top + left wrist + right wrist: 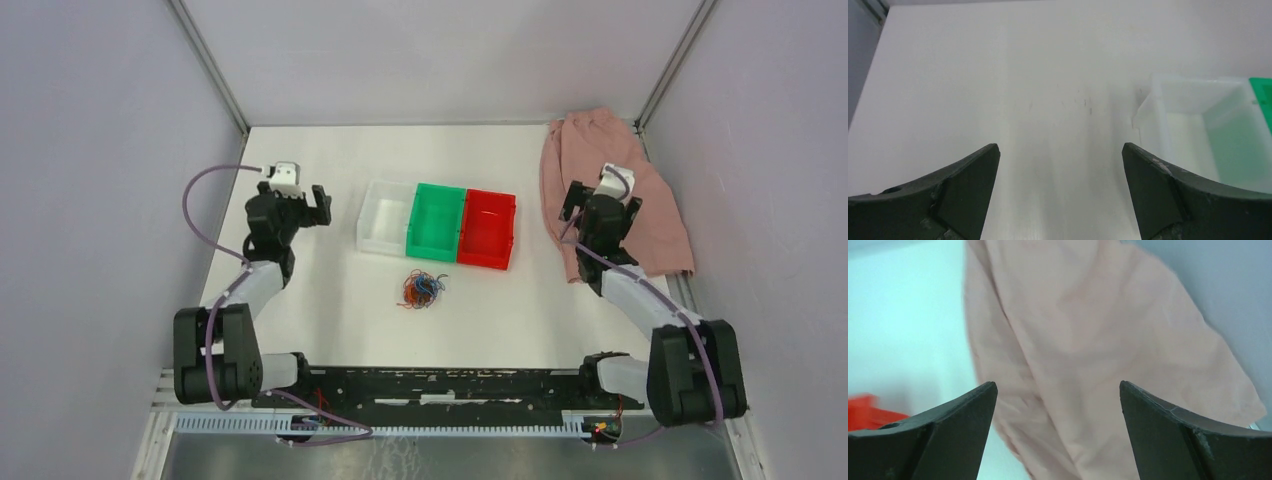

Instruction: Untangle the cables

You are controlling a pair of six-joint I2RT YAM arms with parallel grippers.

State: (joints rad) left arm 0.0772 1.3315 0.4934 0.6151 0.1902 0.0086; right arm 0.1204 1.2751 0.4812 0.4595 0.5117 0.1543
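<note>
Top external: cables [423, 288] lie tangled on table [330, 170], just on near side of green bin [436, 222], between arms. Left fingers [963, 190] wide apart, empty, beside white bin [1147, 120]. Right fingers [948, 430] wide apart, empty, over cloth [1088, 330].

Probably a robotics lab cell: white table [400, 150] boxed by plain panels [100, 150] on aluminium framing [208, 65].

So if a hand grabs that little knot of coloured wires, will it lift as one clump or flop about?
Probably floppy: the cables are thin curly strands, so loose loops would likely dangle. They lie in one small tangled heap, so lifting one strand would probably drag the rest. Likely light too: the heap is smaller than the red bin.
</note>
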